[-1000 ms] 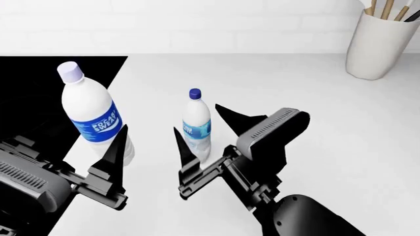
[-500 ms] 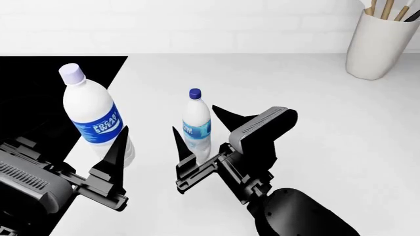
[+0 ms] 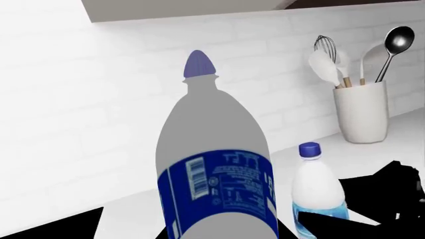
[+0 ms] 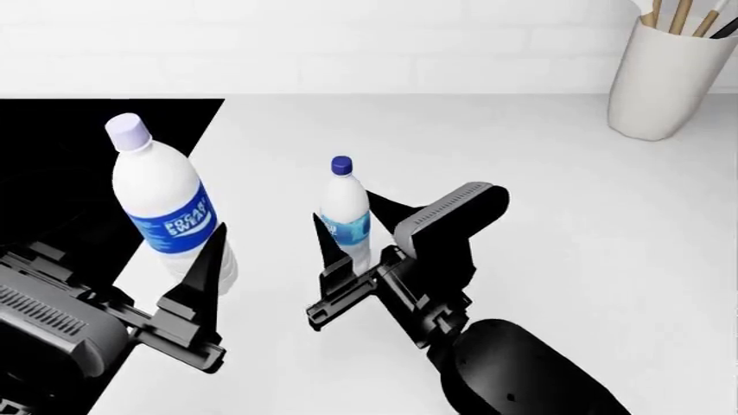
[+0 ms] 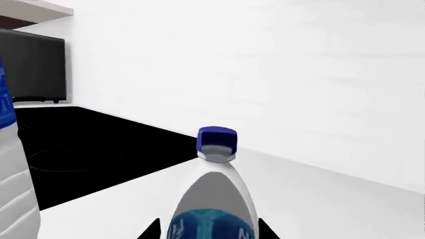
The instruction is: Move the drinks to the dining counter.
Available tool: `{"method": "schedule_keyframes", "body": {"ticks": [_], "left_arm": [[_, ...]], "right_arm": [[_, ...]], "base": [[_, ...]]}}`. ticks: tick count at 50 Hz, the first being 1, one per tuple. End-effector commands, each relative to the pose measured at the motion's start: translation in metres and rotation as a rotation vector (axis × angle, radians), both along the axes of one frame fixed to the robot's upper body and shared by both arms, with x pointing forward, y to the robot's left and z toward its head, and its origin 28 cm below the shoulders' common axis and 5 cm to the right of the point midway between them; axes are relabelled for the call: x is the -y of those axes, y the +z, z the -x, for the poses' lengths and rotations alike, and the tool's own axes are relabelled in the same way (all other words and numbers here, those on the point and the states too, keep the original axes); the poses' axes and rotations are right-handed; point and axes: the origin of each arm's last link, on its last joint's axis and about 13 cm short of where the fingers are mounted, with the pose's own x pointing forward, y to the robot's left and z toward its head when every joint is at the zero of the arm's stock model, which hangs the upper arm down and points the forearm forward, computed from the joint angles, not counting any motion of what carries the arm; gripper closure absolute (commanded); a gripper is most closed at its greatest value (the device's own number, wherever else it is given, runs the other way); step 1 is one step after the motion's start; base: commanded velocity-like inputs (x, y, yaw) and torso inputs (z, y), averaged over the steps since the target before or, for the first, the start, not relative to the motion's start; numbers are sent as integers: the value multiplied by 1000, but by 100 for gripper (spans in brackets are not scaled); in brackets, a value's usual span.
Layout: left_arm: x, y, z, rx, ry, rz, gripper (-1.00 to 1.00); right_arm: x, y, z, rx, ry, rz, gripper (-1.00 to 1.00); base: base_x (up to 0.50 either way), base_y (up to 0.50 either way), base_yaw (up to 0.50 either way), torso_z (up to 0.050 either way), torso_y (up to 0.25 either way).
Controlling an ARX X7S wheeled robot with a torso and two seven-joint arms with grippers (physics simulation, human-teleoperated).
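Now, from the head camera I see my right pincer (image 4: 349,232) spread around the slim bottle (image 4: 345,216) mid-tabletop (image 4: 554,225); at nine o'clock, the Pocari bottle (image 4: 171,207). My left pincer (image 4: 199,259) seems closed on that bottle. Both wrist cameras centre their bottles.

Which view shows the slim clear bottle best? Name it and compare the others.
The head view: the slim clear bottle shows from cap nearly to base, between the open right gripper fingers. The right wrist view shows only its cap and upper body. The left wrist view shows it small, beside the Pocari Sweat bottle.
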Motion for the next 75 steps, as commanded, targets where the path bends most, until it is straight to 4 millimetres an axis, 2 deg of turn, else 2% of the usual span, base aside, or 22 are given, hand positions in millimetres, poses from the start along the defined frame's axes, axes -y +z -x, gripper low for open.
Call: {"method": "schedule_keyframes", "body": {"ticks": [1,13,22,34,62,75], "left_arm": [[0,2,1,7,-1,13,100],[1,0,0,6,-3,15,100],[1,2,1,23,3,29,100],[3,7,5,70,5,69,100],[4,8,8,85,-14,73,100],[4,7,8,83,-14,73,100]], "right_arm": [[-2,-5,-1,-15,10,8,100],[1,-5,0,5,-12,-25,100],[10,21,20,127,-62,-148,100],[17,36,38,233,-119,-268,100],[17,37,38,274,-129,-252,100],[16,34,37,277,-136,-242,100]], "base": [[0,0,0,0,0],[0,0,0,0,0],[0,0,0,0,0],[0,0,0,0,0],[-448,3,0,0,0],[-56,500,0,1,0]]}}
